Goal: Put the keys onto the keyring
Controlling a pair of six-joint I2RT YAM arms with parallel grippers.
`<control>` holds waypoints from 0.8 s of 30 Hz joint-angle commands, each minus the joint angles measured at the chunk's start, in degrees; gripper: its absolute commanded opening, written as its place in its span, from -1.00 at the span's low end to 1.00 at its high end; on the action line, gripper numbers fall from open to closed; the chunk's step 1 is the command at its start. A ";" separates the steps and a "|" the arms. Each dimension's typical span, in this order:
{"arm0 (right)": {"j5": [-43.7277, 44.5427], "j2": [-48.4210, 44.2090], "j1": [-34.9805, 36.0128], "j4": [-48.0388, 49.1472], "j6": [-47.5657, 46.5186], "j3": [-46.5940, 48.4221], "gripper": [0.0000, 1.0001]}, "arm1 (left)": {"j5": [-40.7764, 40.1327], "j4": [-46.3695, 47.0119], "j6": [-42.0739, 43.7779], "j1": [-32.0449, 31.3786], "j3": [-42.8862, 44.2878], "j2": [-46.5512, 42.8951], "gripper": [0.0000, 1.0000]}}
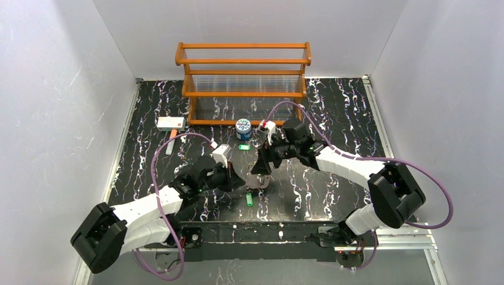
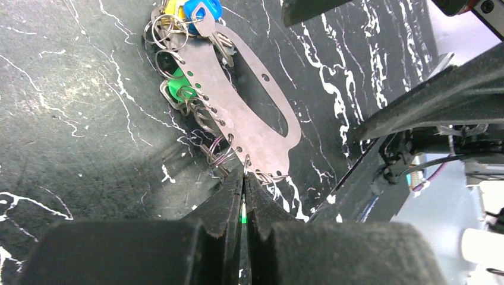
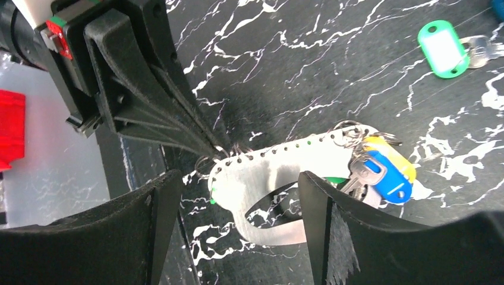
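Left jaws pinched on keyring (image 2: 249, 119) edge | right jaws apart, straddling it | keys (image 3: 386, 177) partly hidden

We see the keyring (image 2: 238, 113) as a flat, silvery oval plate with a long cut-out through its middle and a row of small holes along one edge, in the middle of the scene. Split rings (image 2: 169, 29) thread those holes. A blue key (image 2: 202, 9) and a yellow key (image 2: 172, 7) cluster at one end, and a green key (image 2: 177, 88) hangs midway along. Another green key (image 1: 249, 199) hangs from its near end, and a far green key (image 1: 242, 147) lies well apart.
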 commanded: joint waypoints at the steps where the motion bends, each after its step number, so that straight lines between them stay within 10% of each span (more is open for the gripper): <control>1: -5.28 -1.77 -0.07 3.66 -1.54 -1.53 0.59 | -0.17 -5.34 7.70 -0.24 3.55 -0.90 -1.00; 17: -8.56 -14.90 0.10 31.72 -9.34 -17.57 0.55 | 0.32 -5.28 31.19 -0.38 3.51 -15.59 -1.00; 24: -6.02 -15.88 5.12 27.40 -17.32 -16.41 0.36 | -0.31 -5.73 29.02 -0.47 4.35 -15.05 -1.00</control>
